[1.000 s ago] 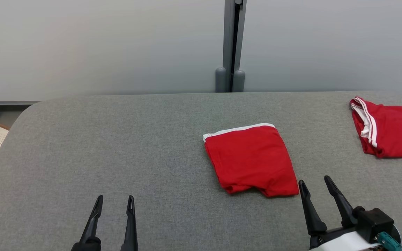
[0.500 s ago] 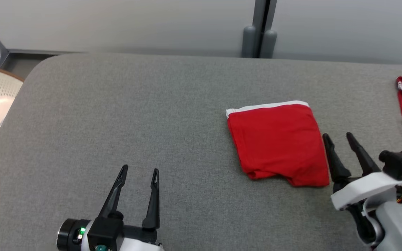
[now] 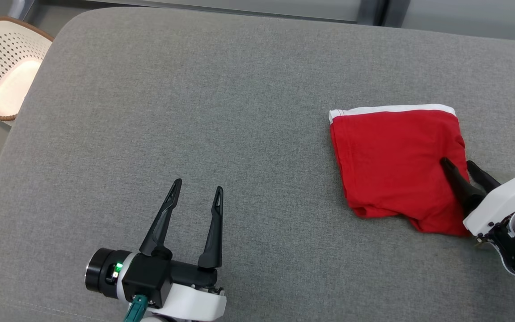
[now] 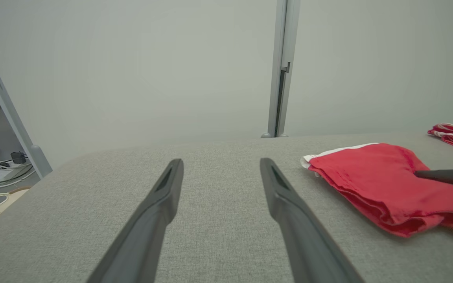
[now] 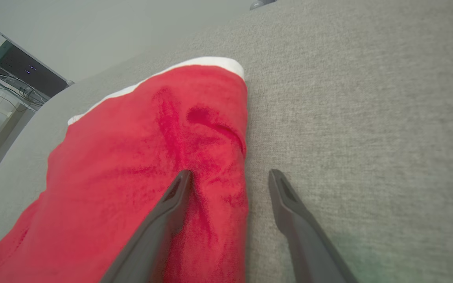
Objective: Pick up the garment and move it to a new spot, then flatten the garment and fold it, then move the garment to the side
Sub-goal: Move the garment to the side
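Right end effector [image 3: 456, 162]: I am holding it wide open astride the right edge of the folded red garment [image 3: 391, 156], one finger lying on the cloth, the other over the grey surface [image 3: 239, 89]. Left end effector [image 3: 198, 185]: equally wide, hovering well apart to the left, empty. A perforated basket [image 3: 2, 62] is standing off the far-left corner.

Garment [image 3: 391, 165] on table [image 3: 195, 112]; basket [image 3: 2, 67] off left

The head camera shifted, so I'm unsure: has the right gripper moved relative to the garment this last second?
Yes. The right gripper has advanced over the garment, from beside its near corner onto its right edge, open fingers straddling it.
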Motion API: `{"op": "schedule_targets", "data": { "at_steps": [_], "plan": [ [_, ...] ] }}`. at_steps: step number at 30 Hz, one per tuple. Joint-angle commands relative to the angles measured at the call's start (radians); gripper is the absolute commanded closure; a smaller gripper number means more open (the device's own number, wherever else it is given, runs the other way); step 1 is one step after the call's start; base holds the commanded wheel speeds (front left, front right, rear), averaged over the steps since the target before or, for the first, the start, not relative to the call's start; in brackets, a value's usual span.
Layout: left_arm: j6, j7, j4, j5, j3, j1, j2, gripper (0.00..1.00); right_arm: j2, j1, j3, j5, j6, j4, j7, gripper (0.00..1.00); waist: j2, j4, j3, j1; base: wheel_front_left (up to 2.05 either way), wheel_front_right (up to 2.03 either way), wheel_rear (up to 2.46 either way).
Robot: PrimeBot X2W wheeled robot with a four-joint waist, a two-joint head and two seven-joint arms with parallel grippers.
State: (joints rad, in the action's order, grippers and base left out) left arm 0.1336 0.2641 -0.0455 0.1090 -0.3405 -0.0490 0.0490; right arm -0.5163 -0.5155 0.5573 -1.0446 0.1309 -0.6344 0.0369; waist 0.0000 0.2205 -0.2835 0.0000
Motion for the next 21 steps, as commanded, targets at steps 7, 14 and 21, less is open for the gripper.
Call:
{"op": "schedule_targets", "data": {
  "at_steps": [7, 14, 21],
  "plan": [
    [0.005, 0.0, -0.005, 0.002, 0.016, -0.016, 0.003, 0.0, -0.055, -0.022, 0.077, -0.086, -0.001, 0.048, 0.018, 1.0, 0.0, -0.023, -0.012, 0.0, 0.0, 0.0, 0.0],
    [-0.011, 0.0, -0.02, -0.014, 0.026, -0.038, 0.003, 0.0, -0.171, -0.106, 0.152, 0.031, -0.001, 0.084, -0.089, 1.0, 0.0, -0.099, -0.058, 0.0, 0.0, 0.0, 0.0],
    [-0.042, 0.0, -0.037, -0.046, 0.04, -0.093, 0.003, 0.0, -0.299, -0.216, 0.139, 0.106, -0.001, 0.061, -0.141, 1.0, 0.0, -0.177, -0.145, 0.0, 0.0, 0.0, 0.0]
  ]
}}
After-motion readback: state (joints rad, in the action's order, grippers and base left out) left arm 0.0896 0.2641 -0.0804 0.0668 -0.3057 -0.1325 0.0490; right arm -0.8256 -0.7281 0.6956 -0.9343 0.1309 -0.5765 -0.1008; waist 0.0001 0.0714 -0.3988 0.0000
